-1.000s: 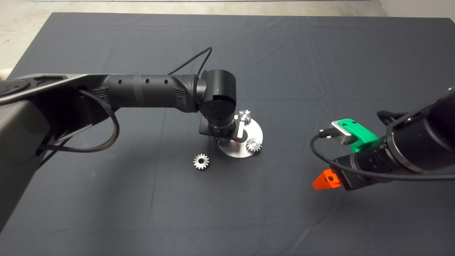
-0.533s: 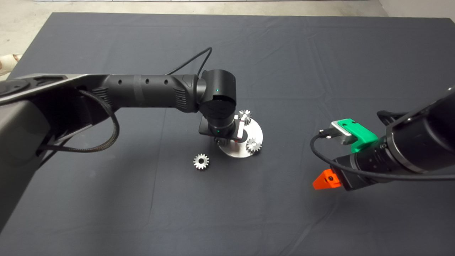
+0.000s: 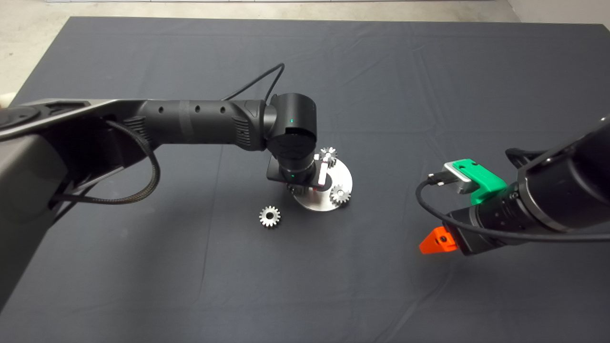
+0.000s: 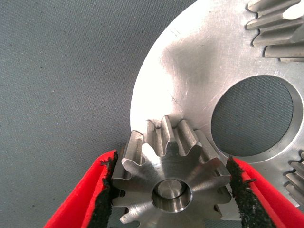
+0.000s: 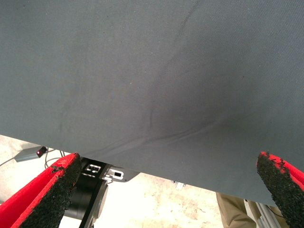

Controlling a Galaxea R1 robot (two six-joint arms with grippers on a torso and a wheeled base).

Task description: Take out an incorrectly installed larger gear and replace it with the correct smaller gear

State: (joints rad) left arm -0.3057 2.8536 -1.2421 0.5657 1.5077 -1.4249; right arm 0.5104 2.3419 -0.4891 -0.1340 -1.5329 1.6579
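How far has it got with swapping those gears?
Looks mostly done. The big gear lies loose on the mat, off the metal plate. The left gripper has the small gear between its pads, seated on a peg on the plate. Remaining: let go and back away. The right gripper waits open at the side.

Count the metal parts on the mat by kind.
Small gears: 3, two on the plate, one small gear in the left claw
Large gear: 1, loose
Plate: 1
Total: 5
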